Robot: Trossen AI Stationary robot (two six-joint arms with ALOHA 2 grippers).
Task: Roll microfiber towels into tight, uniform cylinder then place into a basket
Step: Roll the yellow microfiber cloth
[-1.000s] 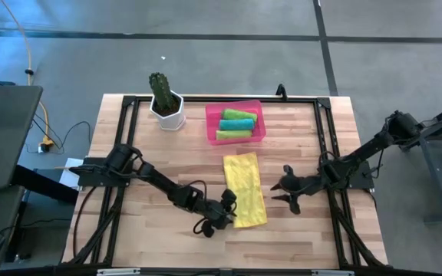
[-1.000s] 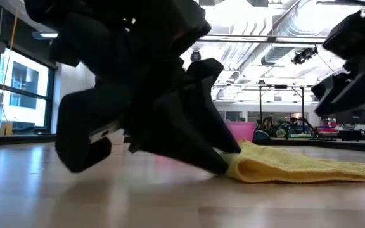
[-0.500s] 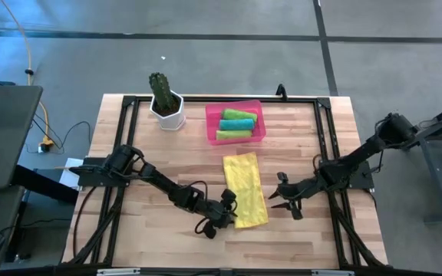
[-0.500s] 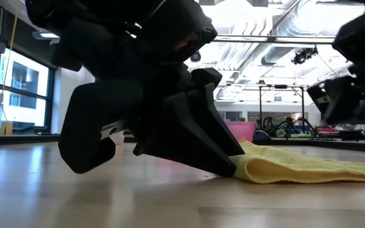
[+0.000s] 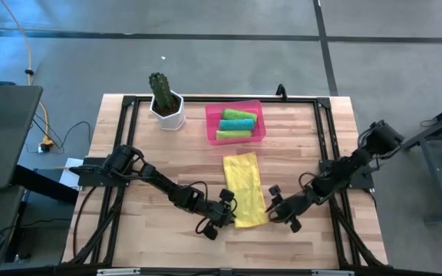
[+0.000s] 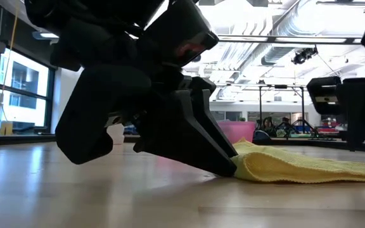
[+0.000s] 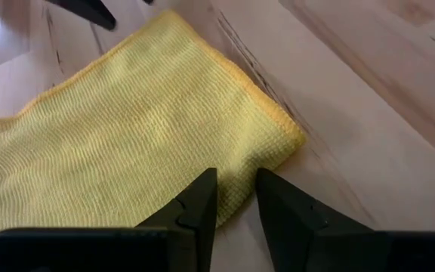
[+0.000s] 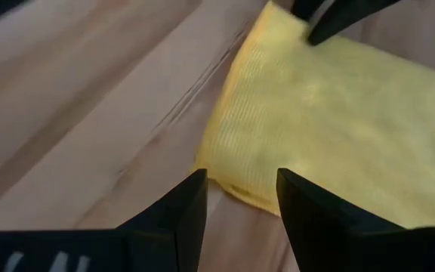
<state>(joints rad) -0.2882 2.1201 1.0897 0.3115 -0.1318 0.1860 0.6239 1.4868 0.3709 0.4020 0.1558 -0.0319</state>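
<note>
A yellow towel [image 5: 244, 188] lies flat on the table, its long sides running near to far. My left gripper [image 5: 227, 215] is down at its near left corner, its fingers a narrow gap apart with the towel's left edge [image 7: 236, 189] showing between them. My right gripper [image 5: 280, 212] stands open at the near right corner [image 8: 206, 168], a little above the cloth in the low view, its fingers on either side of the edge. The pink basket [image 5: 210, 124] at the far side holds two rolled green towels [image 5: 239, 114] and a teal one [image 5: 236, 124]. My left gripper comes slanting down from the table's left. In the low view one fingertip [image 6: 228, 170] meets the yellow towel's near left corner [image 6: 241, 166] at table level. In the wrist view the towel's left edge [image 7: 242, 198] shows flat and unbunched between the fingers. The towel lies on the table.
A white pot with a green cactus [image 5: 167, 107] stands at the far left, beside the basket. Black frame rails [image 5: 324, 130] run along the table's edges. Bare wood [image 5: 298, 138] lies to the right of the towel and basket.
My right gripper has come down and toward the table's near edge, rolling as it went, to the towel's near right corner. My left gripper has stayed at the near left corner and rolled a little. The towel lies where it was.
</note>
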